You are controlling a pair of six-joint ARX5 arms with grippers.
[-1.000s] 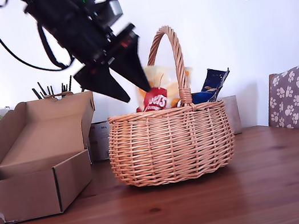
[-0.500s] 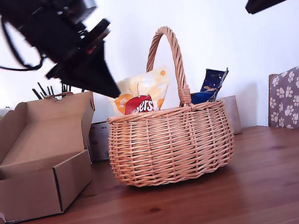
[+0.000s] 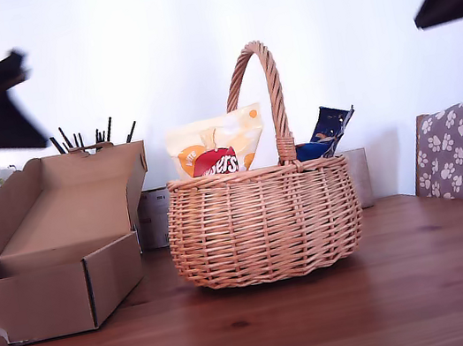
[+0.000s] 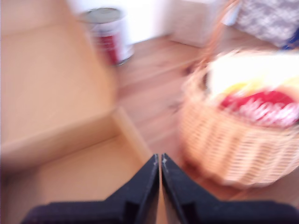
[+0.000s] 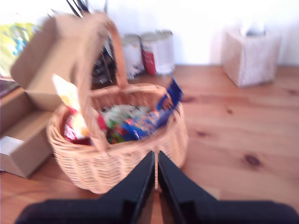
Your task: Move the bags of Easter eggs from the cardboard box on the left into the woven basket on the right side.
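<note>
- My first gripper (image 4: 160, 161) has swung from over the woven basket (image 3: 264, 221) to above the cardboard box (image 3: 49, 259).
- Both it and my second gripper (image 5: 156, 158) have their jaws pressed together, empty.

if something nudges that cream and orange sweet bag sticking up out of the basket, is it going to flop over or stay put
The cream-orange bag stands upright on edge, leaning by the woven basket handle, so it probably holds some shape but would likely tip sideways. Its glossy film looks slippery and light, so a nudge should slide it easily. The rim hides its lower part, which should keep it inside.
</note>
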